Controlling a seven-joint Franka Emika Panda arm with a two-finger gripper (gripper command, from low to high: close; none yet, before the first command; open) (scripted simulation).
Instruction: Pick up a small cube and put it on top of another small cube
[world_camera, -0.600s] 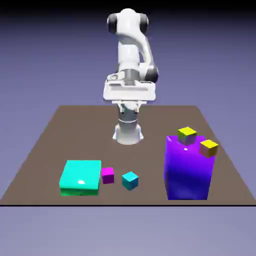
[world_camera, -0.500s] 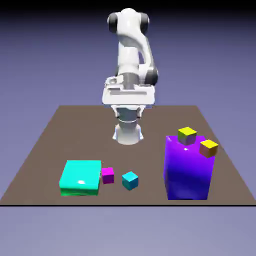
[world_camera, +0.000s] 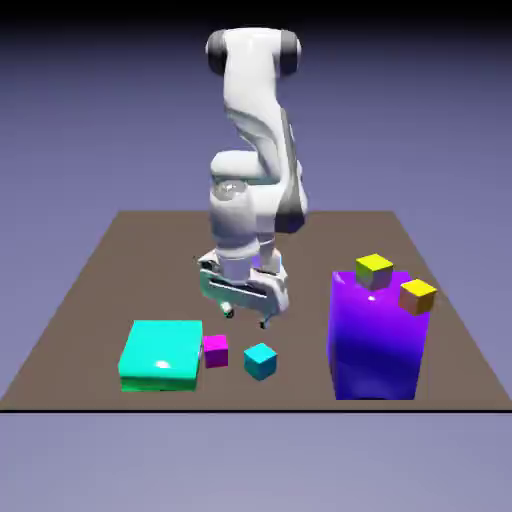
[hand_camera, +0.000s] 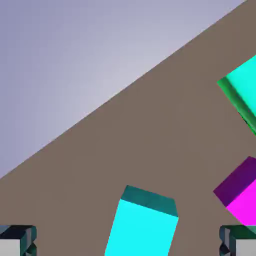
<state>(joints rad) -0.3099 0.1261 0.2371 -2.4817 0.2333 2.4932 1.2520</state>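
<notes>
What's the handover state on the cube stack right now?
White two-finger hand: open, fingertips wide apart, nothing between them, above the table and over neither cube squarely in the exterior view.
Small cyan cube: on the brown table, near its front edge; at the hand view's bottom, between the fingertips' sides.
Small magenta cube: on the table, between the cyan cube and the flat turquoise slab.
Done: neither grasp nor stack.
Left: grasp cyan, lift, set on magenta, release.
</notes>
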